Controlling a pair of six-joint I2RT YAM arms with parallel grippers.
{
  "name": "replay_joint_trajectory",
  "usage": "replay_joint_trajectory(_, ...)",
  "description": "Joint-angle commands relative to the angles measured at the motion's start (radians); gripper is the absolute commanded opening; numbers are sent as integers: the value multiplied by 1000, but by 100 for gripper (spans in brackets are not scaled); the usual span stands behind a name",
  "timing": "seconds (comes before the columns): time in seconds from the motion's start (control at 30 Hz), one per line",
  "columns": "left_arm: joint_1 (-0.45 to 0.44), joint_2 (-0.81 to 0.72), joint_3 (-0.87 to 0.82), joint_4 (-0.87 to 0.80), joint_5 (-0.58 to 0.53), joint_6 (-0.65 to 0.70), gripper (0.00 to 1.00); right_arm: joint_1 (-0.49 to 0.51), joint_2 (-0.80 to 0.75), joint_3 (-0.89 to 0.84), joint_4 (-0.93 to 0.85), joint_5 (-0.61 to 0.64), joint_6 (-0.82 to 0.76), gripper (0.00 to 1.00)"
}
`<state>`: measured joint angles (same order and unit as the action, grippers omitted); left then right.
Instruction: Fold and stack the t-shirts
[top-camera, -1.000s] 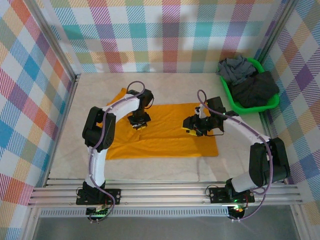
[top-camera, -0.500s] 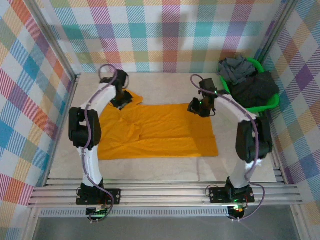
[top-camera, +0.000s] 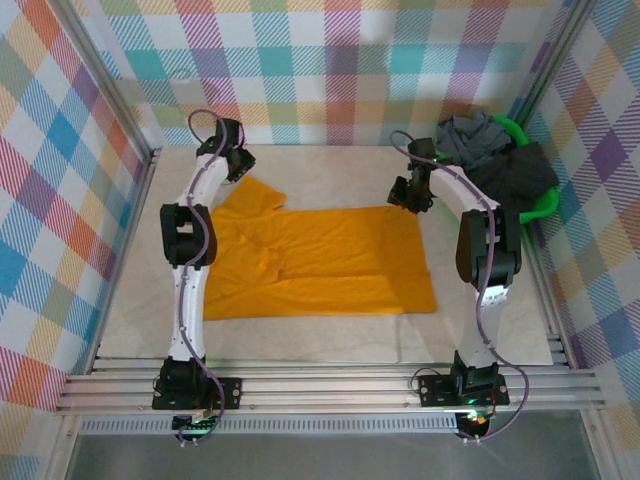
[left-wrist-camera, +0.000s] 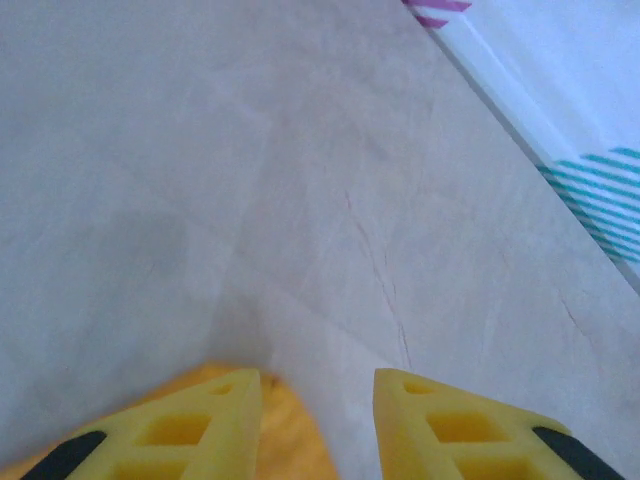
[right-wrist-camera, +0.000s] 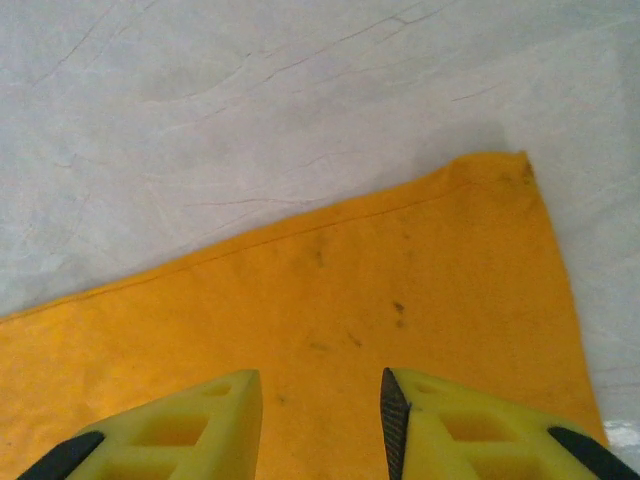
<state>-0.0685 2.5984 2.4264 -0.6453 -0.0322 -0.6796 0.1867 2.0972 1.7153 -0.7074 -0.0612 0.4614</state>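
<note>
So my left gripper (top-camera: 240, 166) at 11 o'clock, right gripper (top-camera: 407, 196) at 1, hover unclenched by the orange t-shirt (top-camera: 320, 262), presumably to pinch far corners.

Honestly can't read a thing here: no lettering, labels, brand marks, numbers or signs are legible on anything.

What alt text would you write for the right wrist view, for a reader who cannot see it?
A corner of an orange t-shirt lies flat on a pale marbled table. The right pincer is open over the cloth, its yellow fingers gripping nothing.
</note>
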Motion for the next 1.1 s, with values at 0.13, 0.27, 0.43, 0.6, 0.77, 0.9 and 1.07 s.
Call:
replay_joint_trajectory(0.13, 9, 116, 126, 50, -103, 75, 40, 7, -22, 40, -58, -66, -25, 38)
replay_joint_trajectory(0.27, -13, 117, 143, -23, -163, 114, 44, 6, -28, 48, -61, -68, -24, 39)
replay_joint_trajectory(0.43, -43, 126, 143, -103, -194, 157, 44, 5, -4, 77, -71, -70, -14, 39)
replay_joint_trajectory(0.6, -45, 156, 152, -176, -200, 143, 43, 5, 1, 87, -73, -63, -6, 39)
replay_joint_trajectory(0.77, -48, 177, 174, -165, -151, 146, 31, 5, -1, 73, -66, -65, -6, 39)
replay_joint_trajectory(0.9, -59, 168, 175, -176, -144, 146, 12, 5, 2, 62, -69, -14, 0, 40)
replay_joint_trajectory(1.07, -76, 108, 171, -220, -200, 135, 0, 5, 34, 77, -94, 173, 41, 42)
